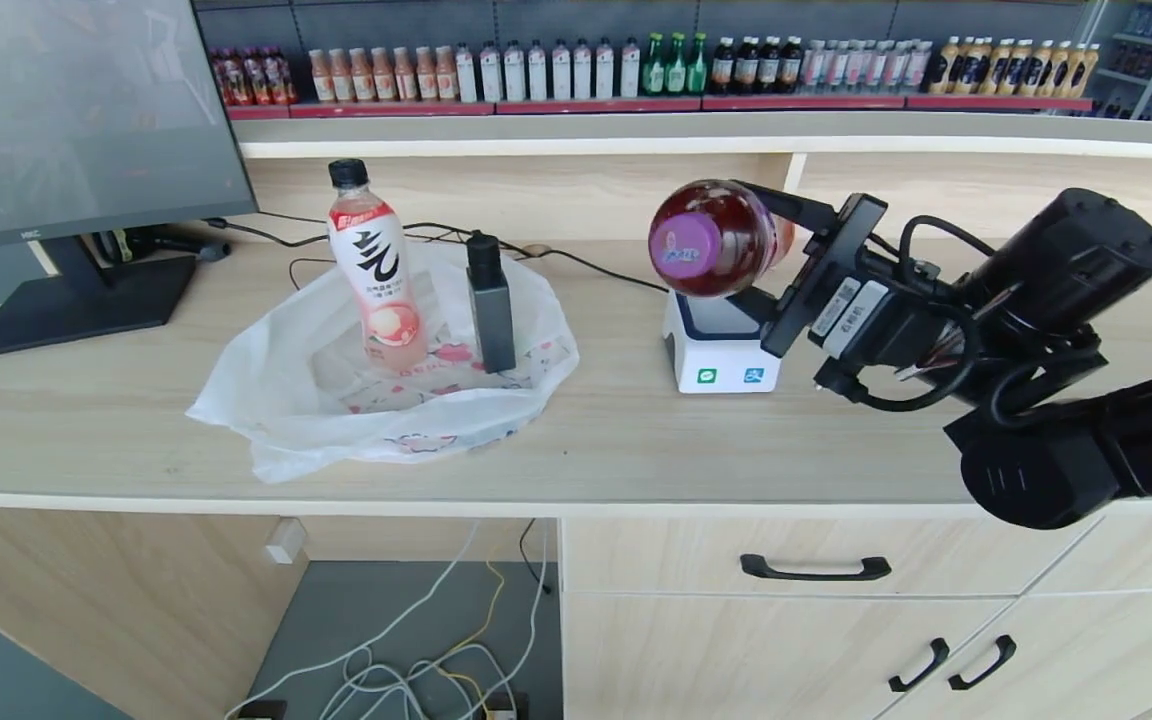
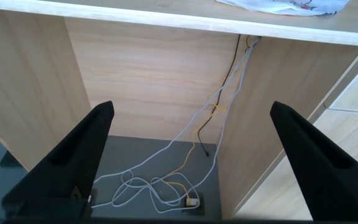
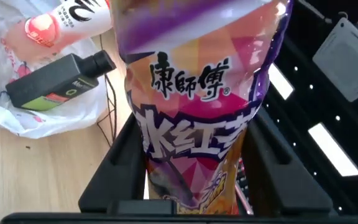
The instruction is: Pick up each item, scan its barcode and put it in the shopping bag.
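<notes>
**Checkout surface: two items bagged, the third at the scanner**

The pale wood surface (image 1: 636, 440) runs the width of the head view. Drawers (image 1: 816, 570) sit beneath it on the robot's right, and loose cables (image 1: 406, 670) lie on the floor below.

1. Left gripper (image 2: 188, 162). It hangs low in front of the surface edge, above the cables. The jaws are spread wide and carry nothing.
2. Shopping bag (image 1: 276, 400). Thin white plastic, opened and slumped on the surface. Two items stand upright inside it, a pink peach bottle (image 1: 376, 270) and a dark bottle (image 1: 491, 305) just beside it. We judge both as bagged; whether they were scanned we cannot tell.
3. Scanner (image 1: 721, 350). A small white block on the surface, to the right of the bag and apart from it.
4. Right gripper (image 1: 761, 245). The jaws are clenched on the red drink bottle (image 1: 716, 240). The bottle is held on its side just above the scanner, with its purple end turned toward the head camera.
5. Monitor (image 1: 66, 110). It stands at the far left of the surface.
6. Back shelf (image 1: 636, 105). It carries a row of stocked drinks and is no part of the task.

Progress: we count three items in all, with two in the bag and one in hand. The step in hand appears to be the barcode scan. What is left is to carry the red drink bottle across to the bag and release it there.
</notes>
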Available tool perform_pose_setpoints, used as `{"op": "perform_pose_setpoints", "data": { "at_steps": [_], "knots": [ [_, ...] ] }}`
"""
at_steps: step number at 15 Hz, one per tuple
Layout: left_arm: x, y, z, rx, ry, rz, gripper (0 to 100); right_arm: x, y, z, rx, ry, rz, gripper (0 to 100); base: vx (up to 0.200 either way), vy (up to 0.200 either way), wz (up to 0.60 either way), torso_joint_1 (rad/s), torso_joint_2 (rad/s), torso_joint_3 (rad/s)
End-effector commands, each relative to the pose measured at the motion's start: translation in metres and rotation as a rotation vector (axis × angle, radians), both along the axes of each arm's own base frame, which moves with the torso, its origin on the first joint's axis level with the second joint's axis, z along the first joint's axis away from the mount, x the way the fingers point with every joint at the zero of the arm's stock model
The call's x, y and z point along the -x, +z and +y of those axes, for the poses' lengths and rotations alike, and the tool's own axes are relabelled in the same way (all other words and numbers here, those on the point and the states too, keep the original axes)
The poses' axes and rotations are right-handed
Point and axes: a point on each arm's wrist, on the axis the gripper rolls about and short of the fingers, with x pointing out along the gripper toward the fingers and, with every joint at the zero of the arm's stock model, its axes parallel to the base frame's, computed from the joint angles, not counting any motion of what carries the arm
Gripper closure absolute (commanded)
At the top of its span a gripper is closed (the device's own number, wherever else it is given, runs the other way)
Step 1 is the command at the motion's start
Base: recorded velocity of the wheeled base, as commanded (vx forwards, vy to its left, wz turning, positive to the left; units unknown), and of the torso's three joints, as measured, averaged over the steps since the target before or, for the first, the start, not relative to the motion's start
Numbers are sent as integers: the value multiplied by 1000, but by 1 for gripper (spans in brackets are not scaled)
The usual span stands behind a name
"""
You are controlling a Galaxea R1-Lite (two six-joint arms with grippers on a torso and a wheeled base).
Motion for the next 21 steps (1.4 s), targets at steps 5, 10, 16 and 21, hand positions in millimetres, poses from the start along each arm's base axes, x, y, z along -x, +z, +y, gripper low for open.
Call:
{"op": "perform_pose_setpoints", "data": {
  "at_steps": [5,10,16,21],
  "knots": [
    [0,0,0,1,0,0,0,-9,-24,-2,112,8,-59,100,0,0,0,0,0,0],
    [0,0,0,2,0,0,0,-16,-42,0,164,-11,-83,100,0,0,0,0,0,0],
    [0,0,0,1,0,0,0,-25,-54,-3,188,-35,-85,100,0,0,0,0,0,0],
    [0,0,0,-1,0,0,0,-26,-54,-3,191,-38,-92,100,0,0,0,0,0,0]
  ]
}}
